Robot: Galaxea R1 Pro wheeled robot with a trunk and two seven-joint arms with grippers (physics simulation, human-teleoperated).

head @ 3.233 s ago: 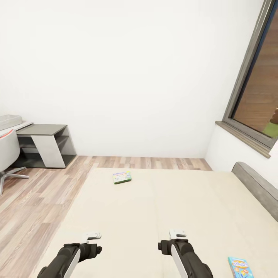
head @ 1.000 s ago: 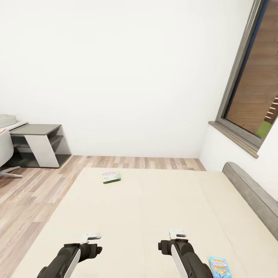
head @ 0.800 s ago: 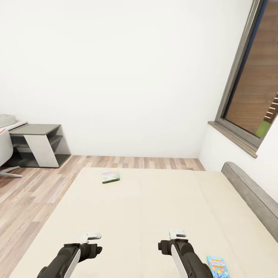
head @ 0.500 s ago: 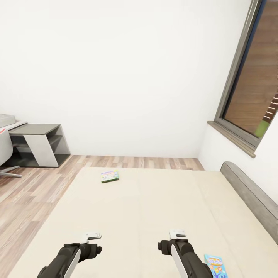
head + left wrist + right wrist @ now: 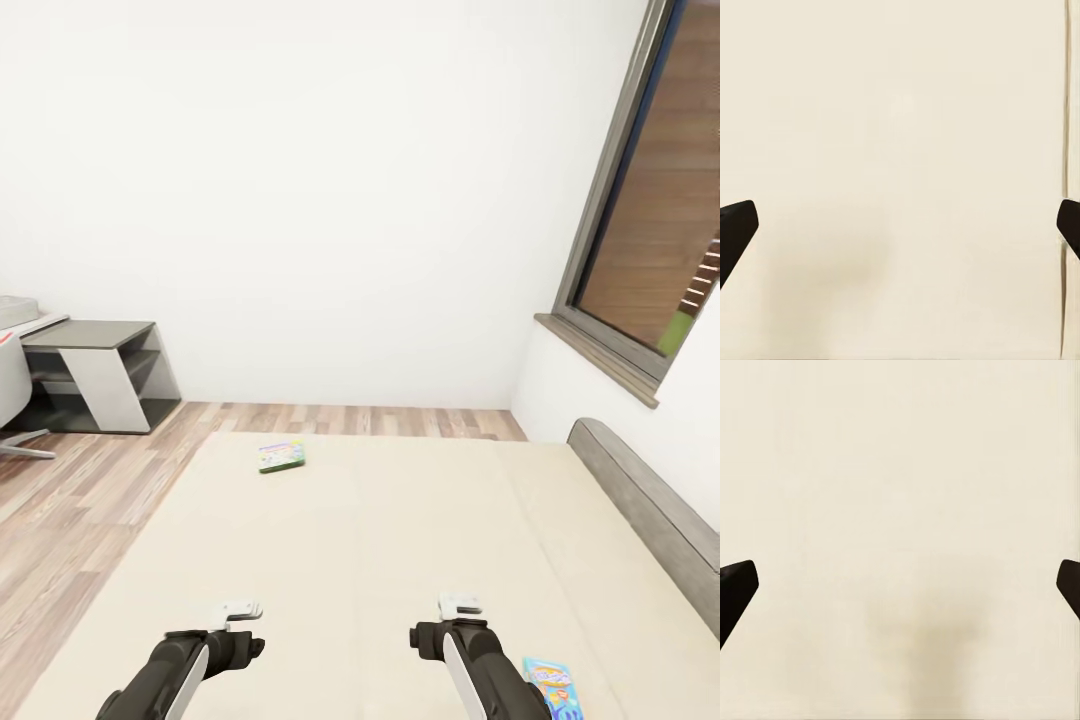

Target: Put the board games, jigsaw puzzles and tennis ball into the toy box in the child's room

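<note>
Cream bed (image 5: 400, 560) under both wide-open tools; blue board game (image 5: 550, 682) lies just beside the right tool (image 5: 459, 606), so I'd reach there first.

In front of me I see the bed (image 5: 400, 540), a wide cream mattress in two sections with a grey headboard (image 5: 640, 510) on its right side. Two board games lie directly on it, well apart. The green-bordered game box (image 5: 281, 456) lies flat near the far left corner of the mattress. The blue game box (image 5: 548, 683) lies flat at the near right part. The bed stands on the wood-plank floor (image 5: 70, 500).
</note>
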